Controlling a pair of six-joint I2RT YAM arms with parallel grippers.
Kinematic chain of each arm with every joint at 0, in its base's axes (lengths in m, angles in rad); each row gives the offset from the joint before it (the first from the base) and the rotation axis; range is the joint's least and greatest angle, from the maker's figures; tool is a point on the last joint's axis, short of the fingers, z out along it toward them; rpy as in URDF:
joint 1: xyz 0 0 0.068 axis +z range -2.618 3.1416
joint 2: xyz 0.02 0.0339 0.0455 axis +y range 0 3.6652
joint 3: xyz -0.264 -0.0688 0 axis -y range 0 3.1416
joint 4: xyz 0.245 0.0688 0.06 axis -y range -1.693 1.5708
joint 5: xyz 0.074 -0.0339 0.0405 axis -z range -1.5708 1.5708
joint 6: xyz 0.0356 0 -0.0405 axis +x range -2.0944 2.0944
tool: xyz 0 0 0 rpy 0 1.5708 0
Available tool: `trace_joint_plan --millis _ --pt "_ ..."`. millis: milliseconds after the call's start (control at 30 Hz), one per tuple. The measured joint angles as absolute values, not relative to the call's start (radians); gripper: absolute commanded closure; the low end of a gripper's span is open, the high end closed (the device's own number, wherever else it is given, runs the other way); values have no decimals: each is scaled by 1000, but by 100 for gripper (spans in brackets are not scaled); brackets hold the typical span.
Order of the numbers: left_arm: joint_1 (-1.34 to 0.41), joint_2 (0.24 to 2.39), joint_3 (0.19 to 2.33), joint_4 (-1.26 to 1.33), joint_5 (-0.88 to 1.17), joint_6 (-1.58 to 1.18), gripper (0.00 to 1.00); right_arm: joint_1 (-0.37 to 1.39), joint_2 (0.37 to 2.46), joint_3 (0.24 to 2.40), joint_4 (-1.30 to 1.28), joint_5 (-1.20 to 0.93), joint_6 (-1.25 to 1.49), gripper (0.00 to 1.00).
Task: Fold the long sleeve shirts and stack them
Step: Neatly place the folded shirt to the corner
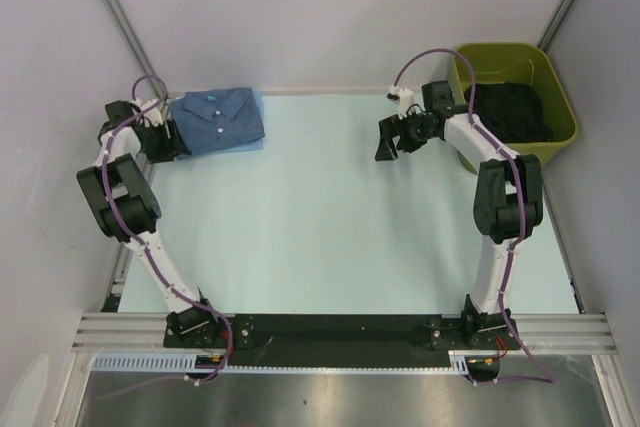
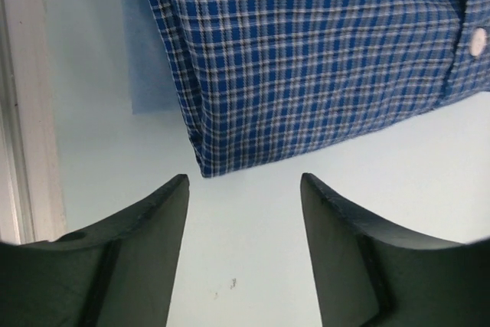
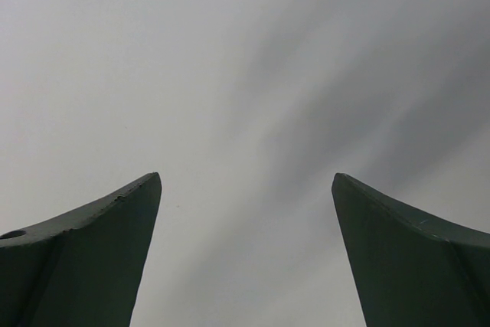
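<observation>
Soft and light, the shirt (image 1: 222, 119) is lying folded at eleven o'clock, probably slumping unless pinched along its folded edge; left claw (image 2: 243, 181) and right claw (image 3: 246, 178) are gaping, empty.

Even bright light, soft shadows

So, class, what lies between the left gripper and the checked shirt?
Only a bare strip of table separates the left gripper from the checked shirt, shown in the left wrist view.
</observation>
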State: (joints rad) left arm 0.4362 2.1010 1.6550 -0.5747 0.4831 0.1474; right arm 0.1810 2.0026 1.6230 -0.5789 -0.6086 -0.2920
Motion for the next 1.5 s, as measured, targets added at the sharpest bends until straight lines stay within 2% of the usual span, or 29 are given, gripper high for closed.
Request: trace_joint_plan --millis 67,300,400,767,833,900,1000,1100,1233,1367,1500 --pt "436 2123 1663 -570 483 147 43 176 1998 1618 -579 -610 -294 0" --pt "436 2174 1694 -564 484 152 86 163 1997 1616 -585 -610 -300 0" --pt "436 2175 1718 -564 495 160 100 161 1997 1616 -588 -610 -306 0" --pt "435 2132 1758 -554 467 204 100 159 1997 1616 -595 -610 -308 0" --pt "435 2132 1760 -544 451 211 86 159 1997 1616 -595 -610 -308 0" --pt "435 2132 1760 -540 435 210 63 159 1997 1616 -595 -610 -308 0" --pt "435 2133 1761 -533 408 213 46 159 1997 1616 -596 -610 -308 0" --pt "435 2134 1762 -532 366 215 38 159 1997 1616 -601 -609 -310 0" --pt "435 2130 1761 -529 299 223 37 155 1993 1616 -611 -609 -313 0" --pt "433 2067 1723 -522 311 254 46 153 1975 1615 -616 -606 -316 0" --pt "404 2012 1738 -516 350 289 50 153 1948 1599 -617 -606 -315 1"
